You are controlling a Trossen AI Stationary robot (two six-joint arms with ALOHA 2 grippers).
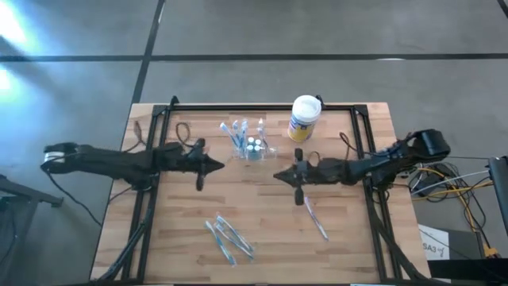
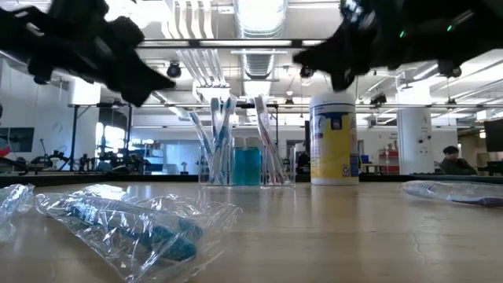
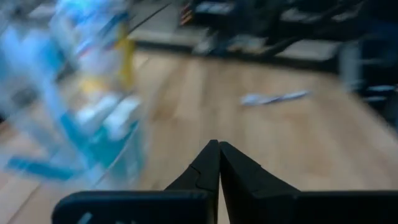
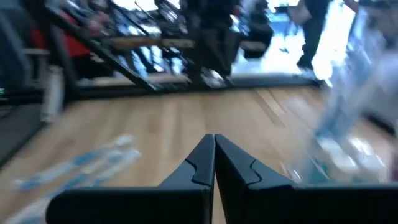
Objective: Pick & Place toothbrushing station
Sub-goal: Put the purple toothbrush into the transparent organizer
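Toothbrushing station [image 1: 252, 146] between left pincer [image 1: 220, 166] and right pincer [image 1: 277, 175] (both pressed shut, holding nothing, clear of it).

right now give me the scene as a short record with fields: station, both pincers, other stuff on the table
station: toothbrushing station, clear holder upright on the table, brushes standing in it
left pincer: left pincer shut, empty, beside the station
right pincer: right pincer shut, empty, on the station's other side
canister: white canister upright near the station
loose items: wrapped toothbrushes; another wrapped toothbrush
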